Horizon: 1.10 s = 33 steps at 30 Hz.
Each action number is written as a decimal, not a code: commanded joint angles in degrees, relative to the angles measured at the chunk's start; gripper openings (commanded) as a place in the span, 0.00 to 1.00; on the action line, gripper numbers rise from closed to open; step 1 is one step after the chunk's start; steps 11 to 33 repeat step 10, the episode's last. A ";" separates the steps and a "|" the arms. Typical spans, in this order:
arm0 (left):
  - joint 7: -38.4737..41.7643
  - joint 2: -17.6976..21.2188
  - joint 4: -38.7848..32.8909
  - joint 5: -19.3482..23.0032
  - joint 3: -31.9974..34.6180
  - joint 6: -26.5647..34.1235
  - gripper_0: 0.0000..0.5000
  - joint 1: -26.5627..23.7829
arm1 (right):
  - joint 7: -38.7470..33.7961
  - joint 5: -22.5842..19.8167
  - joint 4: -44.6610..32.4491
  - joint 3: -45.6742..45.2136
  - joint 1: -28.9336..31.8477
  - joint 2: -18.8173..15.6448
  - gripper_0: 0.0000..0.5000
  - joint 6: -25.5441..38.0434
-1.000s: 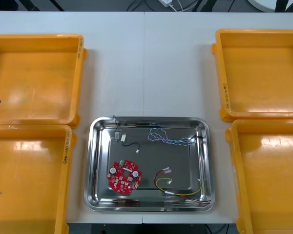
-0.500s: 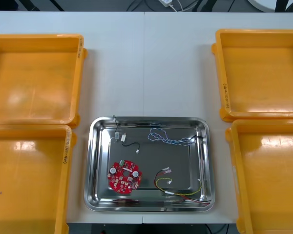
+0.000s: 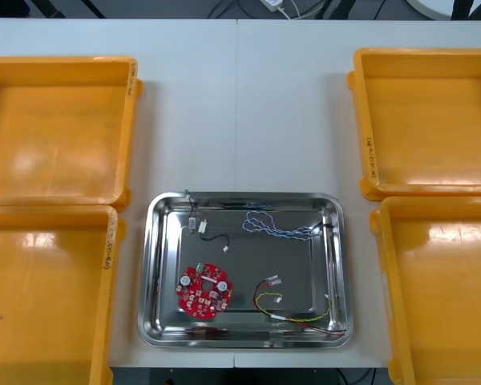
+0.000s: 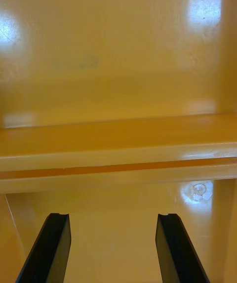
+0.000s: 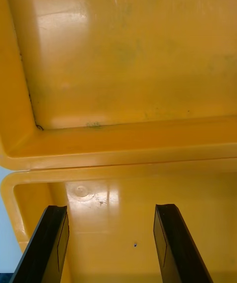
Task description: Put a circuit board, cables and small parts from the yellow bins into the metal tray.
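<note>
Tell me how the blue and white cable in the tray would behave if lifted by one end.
The twisted blue and white cable lies in loose loops, so it would probably droop and trail. It looks thin, so it is likely light. One end nears the metal tray's wall, where it might snag.

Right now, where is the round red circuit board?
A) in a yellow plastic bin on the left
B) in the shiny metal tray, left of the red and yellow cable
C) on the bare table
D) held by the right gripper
B: the round red circuit board lies inside the shiny metal tray, left of the red and yellow cable, while the left gripper and right gripper hang open over yellow bins.
</note>
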 commanded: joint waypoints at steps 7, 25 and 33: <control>-5.97 0.38 -0.07 -0.21 1.90 0.38 1.00 0.97 | -2.73 -0.40 -0.50 -1.94 0.26 -2.17 1.00 0.28; -5.97 0.38 -0.07 -0.21 1.90 0.38 1.00 0.97 | -2.73 -0.40 -0.50 -1.94 0.26 -2.17 1.00 0.28; -5.97 0.38 -0.07 -0.21 1.90 0.38 1.00 0.97 | -2.73 -0.40 -0.50 -1.94 0.26 -2.17 1.00 0.28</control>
